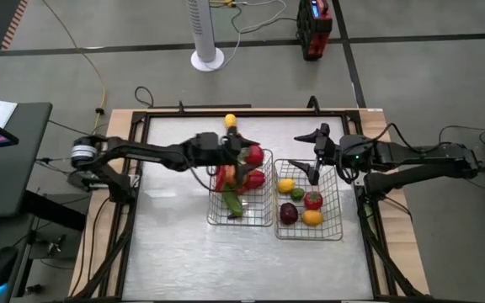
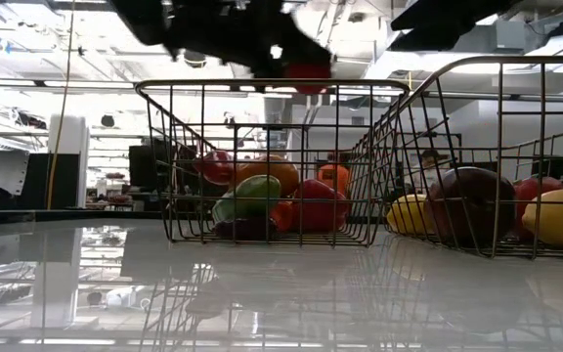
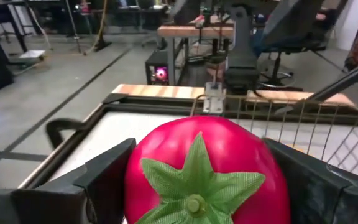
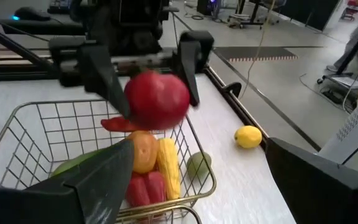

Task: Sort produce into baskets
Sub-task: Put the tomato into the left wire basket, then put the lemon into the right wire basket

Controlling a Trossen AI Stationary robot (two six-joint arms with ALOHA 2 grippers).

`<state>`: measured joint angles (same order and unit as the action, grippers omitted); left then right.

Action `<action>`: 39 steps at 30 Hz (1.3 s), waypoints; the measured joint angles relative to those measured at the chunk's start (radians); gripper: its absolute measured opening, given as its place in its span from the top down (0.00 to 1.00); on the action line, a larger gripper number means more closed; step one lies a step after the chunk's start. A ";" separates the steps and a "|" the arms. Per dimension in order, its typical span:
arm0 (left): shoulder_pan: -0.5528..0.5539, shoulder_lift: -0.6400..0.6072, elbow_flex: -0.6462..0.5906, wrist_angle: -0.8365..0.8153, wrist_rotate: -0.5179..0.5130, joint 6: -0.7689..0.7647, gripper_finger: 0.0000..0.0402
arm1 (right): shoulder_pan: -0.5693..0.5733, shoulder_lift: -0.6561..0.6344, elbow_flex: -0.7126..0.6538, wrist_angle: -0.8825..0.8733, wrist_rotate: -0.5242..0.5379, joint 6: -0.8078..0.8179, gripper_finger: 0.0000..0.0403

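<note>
My left gripper point(image 1: 249, 156) is shut on a red tomato-like fruit with a green leafy cap point(image 3: 207, 168), above the far end of the left wire basket point(image 1: 241, 220). The fruit also shows in the right wrist view point(image 4: 157, 99) and the low view point(image 2: 308, 76). The left basket holds red peppers, a green cucumber point(image 1: 232, 204) and orange pieces. The right basket point(image 1: 308, 234) holds a lemon point(image 1: 285, 186), a lime, a red fruit point(image 1: 313, 200), a dark plum point(image 1: 289, 214) and a yellow piece. My right gripper point(image 1: 314, 171) is open and empty over the right basket's far left part. A lemon point(image 1: 231, 120) rests on the table by the far edge. My left gripper pinches the red fruit by its two opposite sides point(image 3: 138, 168) between its two fingers, the green cap facing back toward the wrist. The fingers point(image 3: 104, 180) come roughly level from the table's left. The fruit is lifted clear, above the left basket's far end.
The two baskets stand side by side at the table's middle. The table surface shows bare to the left of and in front of them. The lone lemon point(image 4: 248, 136) lies beyond the left basket's far rim. A raised dark frame point(image 1: 141, 168) borders the table.
</note>
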<state>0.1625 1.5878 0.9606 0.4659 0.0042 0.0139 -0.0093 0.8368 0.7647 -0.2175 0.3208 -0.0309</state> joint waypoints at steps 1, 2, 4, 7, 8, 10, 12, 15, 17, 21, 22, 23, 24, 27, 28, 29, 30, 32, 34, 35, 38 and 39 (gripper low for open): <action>-0.007 0.031 0.037 -0.006 0.000 -0.006 0.23 | 0.000 0.000 0.000 0.004 0.000 -0.002 0.04; -0.013 0.062 0.073 -0.015 0.000 -0.009 0.23 | 0.000 0.000 0.000 0.006 0.000 -0.004 0.04; -0.023 0.128 0.145 -0.028 -0.001 -0.009 0.22 | 0.000 0.000 0.000 0.009 0.000 -0.004 0.04; -0.033 0.215 0.235 -0.056 0.023 -0.011 0.22 | 0.000 0.000 0.000 0.004 0.001 -0.005 0.04; -0.036 0.242 0.265 -0.067 0.042 -0.013 0.22 | 0.000 -0.002 0.000 -0.004 0.001 -0.006 0.04; -0.040 0.289 0.315 -0.091 0.091 -0.026 0.22 | 0.000 -0.007 0.000 -0.018 0.002 -0.007 0.04; -0.050 0.333 0.361 -0.129 0.118 -0.027 0.20 | 0.000 -0.010 0.000 -0.019 0.003 -0.013 0.04; -0.067 0.391 0.414 -0.190 0.096 -0.010 0.15 | 0.000 -0.027 0.000 -0.027 0.003 -0.022 0.04; -0.076 0.411 0.437 -0.235 0.081 0.018 0.09 | 0.000 -0.037 0.001 -0.029 0.003 -0.022 0.04; -0.084 0.409 0.470 -0.286 0.034 0.087 0.02 | 0.003 -0.048 0.000 -0.041 0.003 -0.020 0.04; -0.084 0.401 0.473 -0.313 0.017 0.103 0.01 | 0.003 -0.049 0.000 -0.041 0.003 -0.019 0.04; -0.084 0.391 0.478 -0.348 -0.002 0.116 0.02 | 0.003 -0.051 0.000 -0.044 0.003 -0.019 0.04; -0.084 0.377 0.484 -0.385 -0.018 0.133 0.03 | 0.003 -0.051 0.000 -0.047 0.003 -0.017 0.04; -0.072 0.311 0.489 -0.498 -0.086 0.183 0.07 | 0.003 -0.051 0.000 -0.056 0.002 -0.005 0.04; -0.064 0.291 0.491 -0.533 -0.111 0.191 0.08 | 0.003 -0.051 0.000 -0.063 0.002 0.001 0.04; -0.053 0.270 0.492 -0.577 -0.130 0.195 0.09 | 0.003 -0.051 0.000 -0.070 0.002 0.003 0.04; -0.041 0.253 0.491 -0.626 -0.142 0.196 0.09 | 0.003 -0.051 0.000 -0.071 0.001 0.004 0.04; -0.006 0.228 0.490 -0.684 -0.143 0.187 0.11 | 0.003 -0.051 0.000 -0.068 -0.001 0.004 0.04; 0.040 0.198 0.475 -0.711 -0.124 0.170 0.12 | 0.003 -0.049 0.000 -0.066 -0.004 0.005 0.04; 0.067 0.185 0.462 -0.700 -0.110 0.159 0.13 | 0.004 -0.048 0.000 -0.065 -0.004 0.005 0.04; 0.157 0.169 0.419 -0.678 -0.084 0.118 0.14 | 0.007 -0.046 0.000 -0.068 -0.004 0.009 0.04; 0.187 0.170 0.405 -0.674 -0.083 0.102 0.14 | 0.010 -0.046 0.000 -0.067 -0.004 0.012 0.04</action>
<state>0.3499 1.7575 1.3651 -0.2077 -0.0785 0.1158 0.0006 0.7906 0.7643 -0.2849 0.3164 -0.0193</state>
